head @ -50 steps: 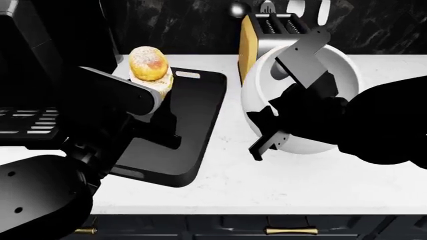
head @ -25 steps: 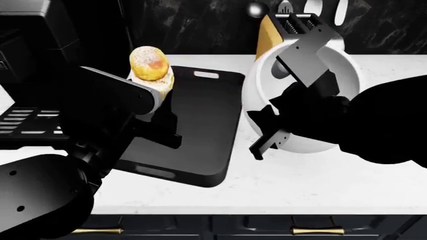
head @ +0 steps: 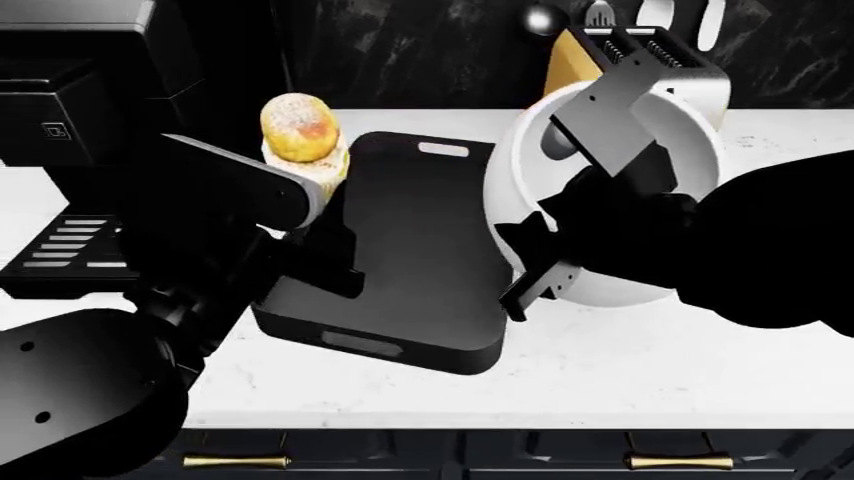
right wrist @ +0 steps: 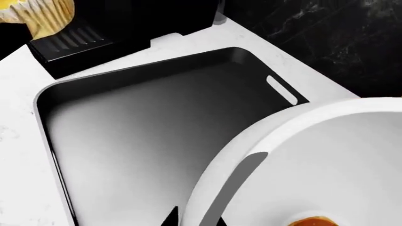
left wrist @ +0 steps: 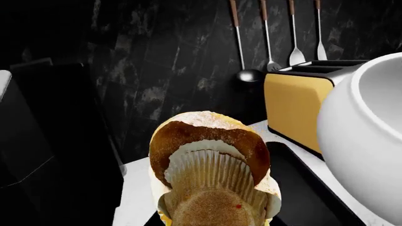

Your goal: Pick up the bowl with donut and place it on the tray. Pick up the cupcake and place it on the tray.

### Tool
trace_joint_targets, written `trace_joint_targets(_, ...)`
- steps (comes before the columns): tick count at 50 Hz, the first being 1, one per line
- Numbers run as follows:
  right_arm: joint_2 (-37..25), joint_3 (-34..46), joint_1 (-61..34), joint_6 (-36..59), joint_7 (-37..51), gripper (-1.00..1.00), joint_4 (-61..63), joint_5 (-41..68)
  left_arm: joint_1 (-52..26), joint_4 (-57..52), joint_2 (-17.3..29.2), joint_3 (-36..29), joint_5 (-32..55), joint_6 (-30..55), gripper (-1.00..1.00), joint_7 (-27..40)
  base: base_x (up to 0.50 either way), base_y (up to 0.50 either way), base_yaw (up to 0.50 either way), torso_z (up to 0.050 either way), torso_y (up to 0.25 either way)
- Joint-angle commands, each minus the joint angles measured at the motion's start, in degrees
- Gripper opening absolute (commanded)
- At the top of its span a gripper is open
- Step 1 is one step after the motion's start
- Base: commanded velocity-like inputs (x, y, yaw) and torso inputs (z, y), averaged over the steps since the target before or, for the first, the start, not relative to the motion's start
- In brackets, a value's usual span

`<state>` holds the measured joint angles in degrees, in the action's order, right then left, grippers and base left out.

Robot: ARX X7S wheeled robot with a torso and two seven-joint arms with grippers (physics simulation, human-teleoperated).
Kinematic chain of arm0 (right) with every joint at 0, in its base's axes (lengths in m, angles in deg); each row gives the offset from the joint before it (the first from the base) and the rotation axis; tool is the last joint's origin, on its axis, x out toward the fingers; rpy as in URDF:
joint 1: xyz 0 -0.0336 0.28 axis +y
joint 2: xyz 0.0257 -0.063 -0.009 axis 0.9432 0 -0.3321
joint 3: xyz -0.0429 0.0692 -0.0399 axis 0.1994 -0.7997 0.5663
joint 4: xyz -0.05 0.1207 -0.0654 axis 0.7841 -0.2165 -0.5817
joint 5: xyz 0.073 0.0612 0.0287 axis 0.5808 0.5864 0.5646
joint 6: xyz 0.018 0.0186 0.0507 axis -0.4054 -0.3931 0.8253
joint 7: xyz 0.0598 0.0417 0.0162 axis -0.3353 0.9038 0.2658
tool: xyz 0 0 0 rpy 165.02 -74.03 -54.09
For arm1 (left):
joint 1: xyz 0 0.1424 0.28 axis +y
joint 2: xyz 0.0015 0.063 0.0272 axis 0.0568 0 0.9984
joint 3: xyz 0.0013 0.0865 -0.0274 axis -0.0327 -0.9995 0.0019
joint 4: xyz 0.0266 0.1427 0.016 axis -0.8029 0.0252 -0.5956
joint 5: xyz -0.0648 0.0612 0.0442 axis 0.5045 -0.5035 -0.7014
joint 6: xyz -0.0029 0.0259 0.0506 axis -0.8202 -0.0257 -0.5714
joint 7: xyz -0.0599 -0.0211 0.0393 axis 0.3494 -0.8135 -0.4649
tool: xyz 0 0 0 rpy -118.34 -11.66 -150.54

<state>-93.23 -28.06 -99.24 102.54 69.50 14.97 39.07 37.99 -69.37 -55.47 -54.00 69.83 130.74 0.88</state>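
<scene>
Head view: right gripper pinching the bowl rim beside the tray; left gripper clamps the cupcake. Lower both level, gently.

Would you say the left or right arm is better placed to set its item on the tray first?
Probably the right: its bowl already overlaps the tray edge, while the left-held cupcake sits at the far corner.

Glossy white bowl, matte black tray
</scene>
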Motion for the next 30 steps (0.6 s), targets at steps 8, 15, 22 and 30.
trace_joint_targets(8,0.5,-0.4,-1.1,-1.0,-1.7,-1.00,-0.9,-1.5,0.4,0.2,0.4,-0.3,-0.2,-1.2,-1.00,0.0,0.00,0.05,0.00,0.000,0.000)
trace_joint_targets(15,3.8,1.4,-2.9,-2.9,-6.1,-1.00,-3.3,-5.3,1.0,-0.3,0.4,-0.8,-0.5,-1.7,-1.00,-0.3,0.00,0.00,0.00,0.001,0.001)
trace_joint_targets(22,9.9,5.8,-8.1,-5.9,-14.0,-1.00,-10.3,-12.9,2.1,-0.1,1.4,-0.5,-1.5,-2.8,-1.00,-1.0,0.00,0.00,0.00,0.000,0.000)
trace_joint_targets(30,24.3,18.0,-17.7,-17.7,-31.2,-1.00,-36.9,-30.8,2.6,-0.1,2.3,0.2,-1.3,-3.2,-1.00,-1.0,0.00,0.00,0.00,0.000,0.001)
